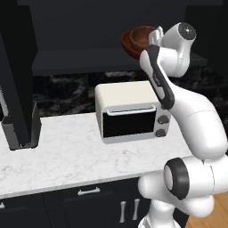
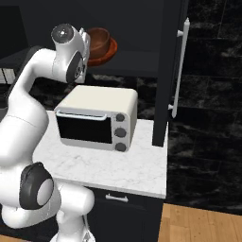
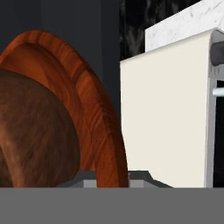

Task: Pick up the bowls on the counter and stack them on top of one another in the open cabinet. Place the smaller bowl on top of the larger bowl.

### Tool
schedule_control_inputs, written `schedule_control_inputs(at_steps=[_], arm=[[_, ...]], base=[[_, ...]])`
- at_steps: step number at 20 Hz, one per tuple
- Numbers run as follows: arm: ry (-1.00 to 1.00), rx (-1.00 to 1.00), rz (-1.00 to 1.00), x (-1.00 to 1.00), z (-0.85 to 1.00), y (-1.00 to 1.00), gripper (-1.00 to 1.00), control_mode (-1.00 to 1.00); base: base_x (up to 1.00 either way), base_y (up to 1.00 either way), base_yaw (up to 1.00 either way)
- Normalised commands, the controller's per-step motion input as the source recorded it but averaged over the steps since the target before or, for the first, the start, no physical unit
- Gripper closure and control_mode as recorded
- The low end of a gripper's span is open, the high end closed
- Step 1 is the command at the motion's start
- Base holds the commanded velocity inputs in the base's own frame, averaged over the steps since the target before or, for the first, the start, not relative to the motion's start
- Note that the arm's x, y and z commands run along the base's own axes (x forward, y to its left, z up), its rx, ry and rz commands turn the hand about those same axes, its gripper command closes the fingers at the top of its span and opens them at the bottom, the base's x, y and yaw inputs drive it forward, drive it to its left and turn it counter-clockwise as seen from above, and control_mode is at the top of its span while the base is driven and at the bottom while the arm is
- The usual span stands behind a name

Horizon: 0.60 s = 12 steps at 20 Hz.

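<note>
The arm reaches up to the open cabinet, its gripper at the shelf recess above the cream toaster oven. In the hand view, the rim of the larger bowl runs down between the fingers, which sit nearly pressed together on it. The smaller bowl rests inside the larger one; the right base view shows the pair held tilted at the cabinet opening, the small bowl nested on top. The counter below carries the toaster oven and a dark holder at the left.
</note>
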Motion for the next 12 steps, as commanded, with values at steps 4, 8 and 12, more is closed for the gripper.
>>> schedule_control_inputs(at_steps=[4,8,12], arm=[[0.00,0.00,0.00,0.72,-0.18,0.00,1.00,-1.00],[0.00,0.00,0.00,0.75,-0.17,0.00,1.00,-1.00],[0.00,0.00,0.00,0.68,-0.17,0.00,1.00,-1.00]], base=[[0.00,0.00,0.00],[0.00,0.00,0.00],[0.00,0.00,0.00]])
